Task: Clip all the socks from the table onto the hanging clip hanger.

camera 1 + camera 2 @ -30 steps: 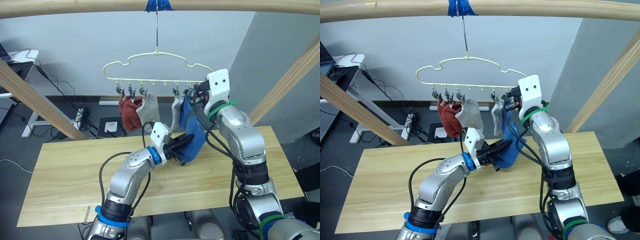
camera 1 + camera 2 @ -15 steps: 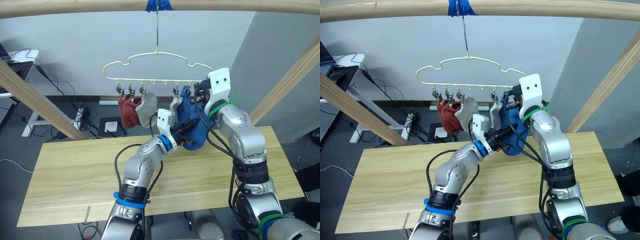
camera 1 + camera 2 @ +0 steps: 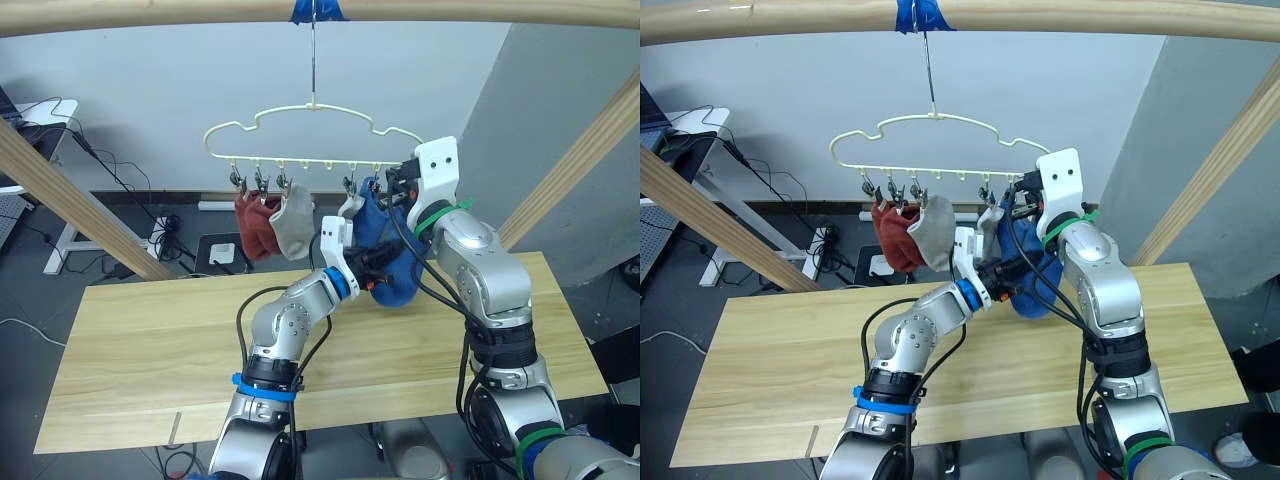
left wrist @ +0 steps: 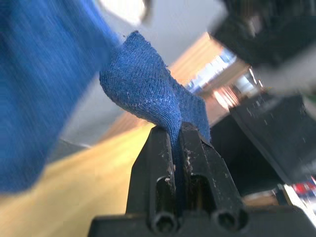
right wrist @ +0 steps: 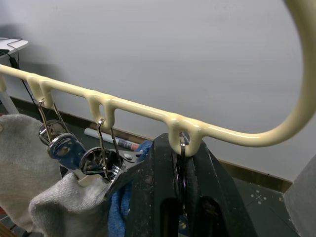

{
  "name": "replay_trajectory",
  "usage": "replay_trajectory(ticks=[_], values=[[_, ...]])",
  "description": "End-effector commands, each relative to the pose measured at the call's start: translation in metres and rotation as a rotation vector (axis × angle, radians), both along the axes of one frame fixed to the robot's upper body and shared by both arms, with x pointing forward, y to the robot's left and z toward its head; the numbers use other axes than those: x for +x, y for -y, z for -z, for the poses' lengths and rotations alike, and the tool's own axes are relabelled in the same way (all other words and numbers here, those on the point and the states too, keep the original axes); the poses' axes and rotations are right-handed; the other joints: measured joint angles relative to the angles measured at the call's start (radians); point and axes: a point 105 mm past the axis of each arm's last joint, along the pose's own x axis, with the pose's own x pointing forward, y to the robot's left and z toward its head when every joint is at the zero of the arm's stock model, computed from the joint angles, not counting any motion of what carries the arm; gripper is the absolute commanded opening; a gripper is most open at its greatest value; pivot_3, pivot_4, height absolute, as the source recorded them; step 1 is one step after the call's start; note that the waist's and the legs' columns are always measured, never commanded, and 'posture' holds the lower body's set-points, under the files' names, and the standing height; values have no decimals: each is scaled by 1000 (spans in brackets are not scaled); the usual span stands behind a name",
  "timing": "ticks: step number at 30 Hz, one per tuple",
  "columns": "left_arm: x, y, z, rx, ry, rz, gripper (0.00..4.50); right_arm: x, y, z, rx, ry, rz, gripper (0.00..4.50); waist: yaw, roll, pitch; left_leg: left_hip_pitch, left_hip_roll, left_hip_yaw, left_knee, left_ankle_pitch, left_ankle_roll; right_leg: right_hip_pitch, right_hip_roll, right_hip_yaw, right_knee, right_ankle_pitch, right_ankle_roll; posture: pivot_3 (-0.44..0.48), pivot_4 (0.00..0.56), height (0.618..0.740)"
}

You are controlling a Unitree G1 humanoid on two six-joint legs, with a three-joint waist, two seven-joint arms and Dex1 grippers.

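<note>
The left gripper (image 4: 174, 132) pinches a blue sock's (image 3: 388, 262) edge, holding it just below and left of the clip hanger's (image 3: 312, 135) right-end clip (image 5: 181, 163). The right gripper (image 5: 180, 170), fingers closed narrow on that clip, is nearer; the sock hangs lengthwise down above the table (image 3: 140, 340).

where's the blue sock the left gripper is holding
In the left eye view the blue sock hangs above the table's right half, pinched by the left gripper, beside the grey sock.

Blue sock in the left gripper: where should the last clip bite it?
At the free folded edge of the blue sock standing up past the left gripper, coming from above. The right gripper sits on that end clip.
</note>
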Motion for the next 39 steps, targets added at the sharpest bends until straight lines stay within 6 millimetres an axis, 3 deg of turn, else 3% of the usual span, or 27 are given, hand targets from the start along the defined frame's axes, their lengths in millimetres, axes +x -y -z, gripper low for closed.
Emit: replay_trajectory(ticks=[1, 22, 23, 34, 39], values=[[1, 4, -18, -67, 36, 0, 34, -7, -2, -22, 19, 81, -12, 0, 0, 0, 0, 0, 0, 0, 0, 0, 0, 0, 0, 0, 0, 0, 0, -221, 247, 740], [6, 7, -30, -88, 82, -32, 34, -7, -3, -16, 29, 42, -13, 0, 1, 0, 0, 0, 0, 0, 0, 0, 0, 0, 0, 0, 0, 0, 0, -216, 242, 740], [6, 7, -30, -86, 84, -32, 0, -7, -3, -16, 36, 41, -12, 575, 1, 0, 0, 0, 0, 0, 0, 0, 0, 0, 0, 0, 0, 0, 0, -216, 242, 740], [9, 9, -26, -38, 111, -44, 0, -11, 2, -30, 115, 56, -5, 4444, 1, 0, 0, 0, 0, 0, 0, 0, 0, 0, 0, 0, 0, 0, 0, -216, 242, 740], [7, 12, -18, 5, 121, -35, 0, -19, 5, -43, 149, 85, -33, 4444, 1, 0, 0, 0, 0, 0, 0, 0, 0, 0, 0, 0, -1, 0, 0, -222, 246, 740]])
